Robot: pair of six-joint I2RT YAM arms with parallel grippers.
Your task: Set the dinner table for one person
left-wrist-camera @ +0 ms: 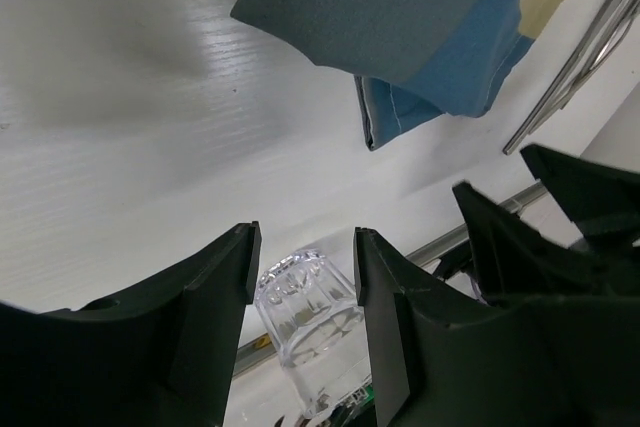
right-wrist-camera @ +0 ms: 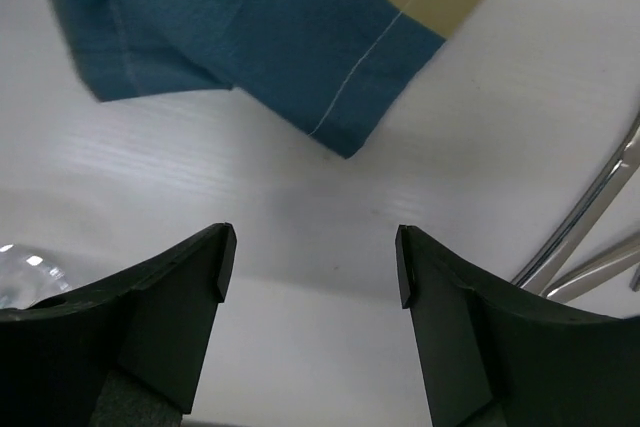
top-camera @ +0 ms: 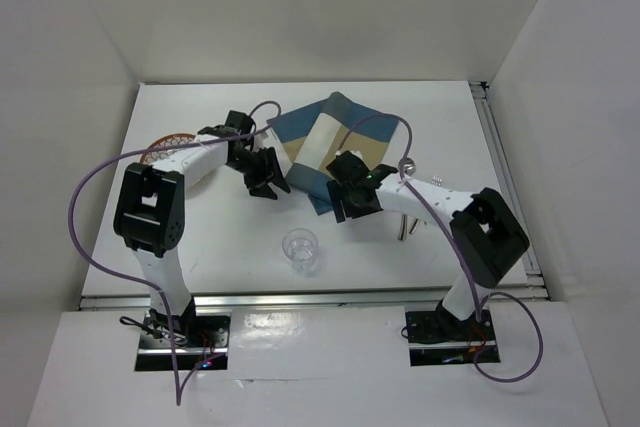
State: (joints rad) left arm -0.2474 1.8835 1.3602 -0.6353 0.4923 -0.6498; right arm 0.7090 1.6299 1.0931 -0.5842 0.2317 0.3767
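Placemat [top-camera: 320,137] seems rumpled; left pincer [left-wrist-camera: 305,247], right pincer [right-wrist-camera: 315,247] gaping.

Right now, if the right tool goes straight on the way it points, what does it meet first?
Probably the bare dinner table, just short of the placemat's blue corner; depth is unclear.

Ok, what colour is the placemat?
The placemat is blue with tan and cream stripes; best seen in the top external view.

No readable text, label, brand, number or sign shows in any view.
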